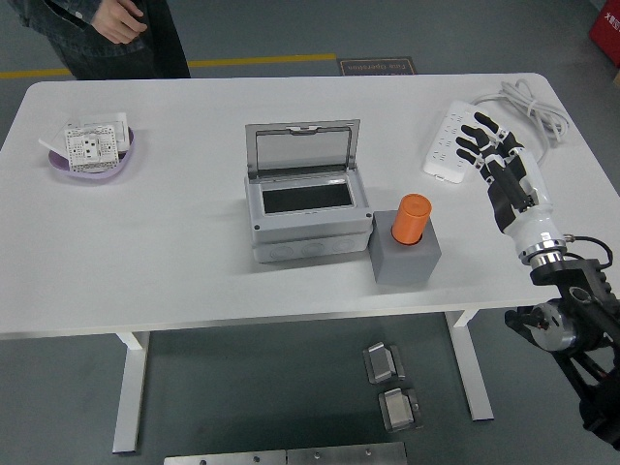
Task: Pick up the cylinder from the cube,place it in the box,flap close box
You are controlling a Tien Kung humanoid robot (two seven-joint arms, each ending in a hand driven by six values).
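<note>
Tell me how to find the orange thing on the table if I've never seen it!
Look at the middle of the white table, where a grey box sits with its lid flipped up. Right beside it, on the side nearer the robot's right hand, is a grey cube. The orange cylinder stands upright on top of it, the only bright orange thing there.

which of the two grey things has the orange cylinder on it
The small grey cube, right of the open-lidded grey box; the orange cylinder stands upright on top of it.
</note>
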